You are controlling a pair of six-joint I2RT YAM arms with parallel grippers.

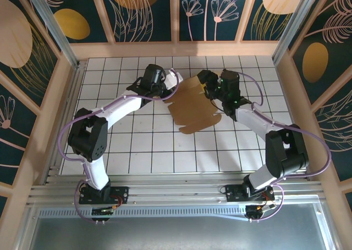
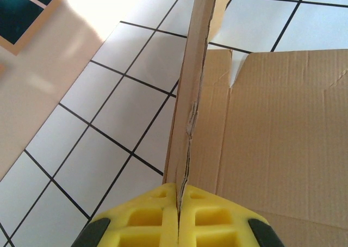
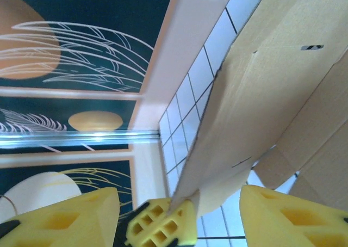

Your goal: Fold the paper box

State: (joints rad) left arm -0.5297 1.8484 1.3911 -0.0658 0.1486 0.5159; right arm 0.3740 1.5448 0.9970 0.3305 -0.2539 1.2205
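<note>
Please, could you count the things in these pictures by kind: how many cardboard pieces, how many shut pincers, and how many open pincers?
Cardboard pieces: 1, the paper box
Shut pincers: 1, the left pincer, clamped on a raised flap of the paper box
Open pincers: 1, the right pincer, with nothing between its fingers
Total: 3

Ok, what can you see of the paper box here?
The paper box is a brown corrugated cardboard sheet, die-cut with flaps and creases, spread over the white tiles. One flap stands upright, pinched in the shut left pincer; the right pincer stands open and empty.
</note>
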